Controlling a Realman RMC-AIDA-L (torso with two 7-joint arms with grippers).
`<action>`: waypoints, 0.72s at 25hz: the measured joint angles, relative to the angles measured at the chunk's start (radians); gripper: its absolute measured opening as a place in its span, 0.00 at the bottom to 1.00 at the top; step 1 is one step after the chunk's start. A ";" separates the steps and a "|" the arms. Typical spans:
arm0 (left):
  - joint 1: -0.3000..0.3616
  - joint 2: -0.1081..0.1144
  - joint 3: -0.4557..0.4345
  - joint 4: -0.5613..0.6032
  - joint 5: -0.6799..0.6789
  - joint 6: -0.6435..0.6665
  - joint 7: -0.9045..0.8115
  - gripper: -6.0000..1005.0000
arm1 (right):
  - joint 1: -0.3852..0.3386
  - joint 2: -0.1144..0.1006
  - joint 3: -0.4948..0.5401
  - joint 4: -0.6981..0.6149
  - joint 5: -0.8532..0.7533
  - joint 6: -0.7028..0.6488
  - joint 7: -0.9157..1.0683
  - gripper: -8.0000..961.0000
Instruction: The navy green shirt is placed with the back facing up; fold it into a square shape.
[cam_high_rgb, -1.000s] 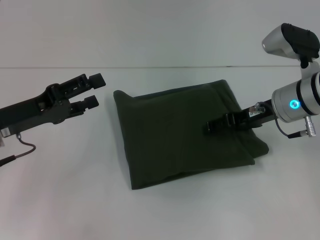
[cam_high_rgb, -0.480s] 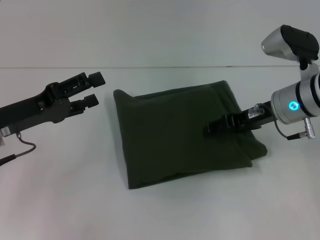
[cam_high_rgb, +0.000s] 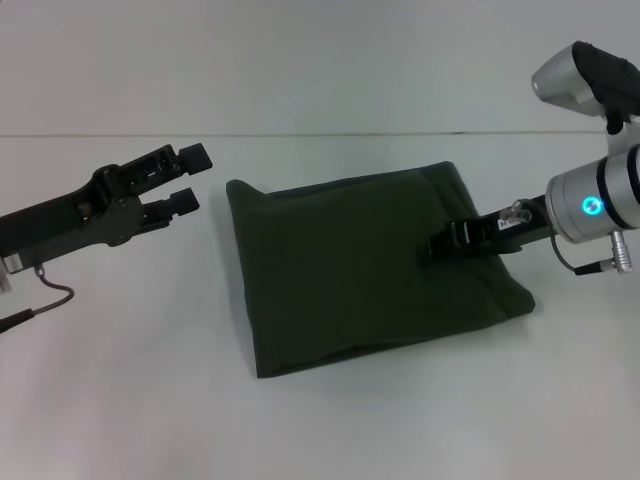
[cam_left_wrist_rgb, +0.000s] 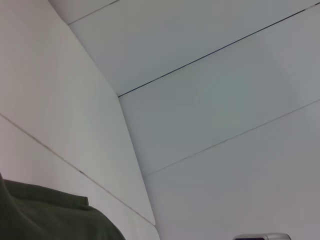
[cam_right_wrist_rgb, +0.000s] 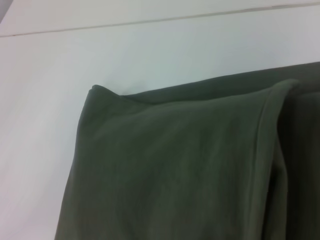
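Dark olive-green cotton shirt (cam_high_rgb: 370, 270) folded near-square on white counter (cam_high_rgb: 120, 400); right end effector (cam_high_rgb: 432, 247) over it, grip unclear, left end effector (cam_high_rgb: 190, 180) beside, apart; next: close right one on shirt.

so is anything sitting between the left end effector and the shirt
Nothing visible. The left end effector, fingers apart, hangs off the folded olive green shirt on the robot's left, with only bare white table between them. The right end effector is already over the shirt's right part.
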 joint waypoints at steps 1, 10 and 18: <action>0.000 0.000 0.000 0.000 0.000 0.000 0.000 0.95 | 0.001 0.002 -0.003 0.000 0.000 0.000 0.000 0.50; 0.002 0.000 -0.003 0.000 -0.002 0.000 0.000 0.95 | -0.005 0.003 0.003 -0.019 0.009 -0.006 -0.001 0.13; 0.002 0.000 -0.011 0.000 -0.003 0.000 0.000 0.95 | -0.020 0.013 0.001 -0.150 0.027 -0.064 0.025 0.08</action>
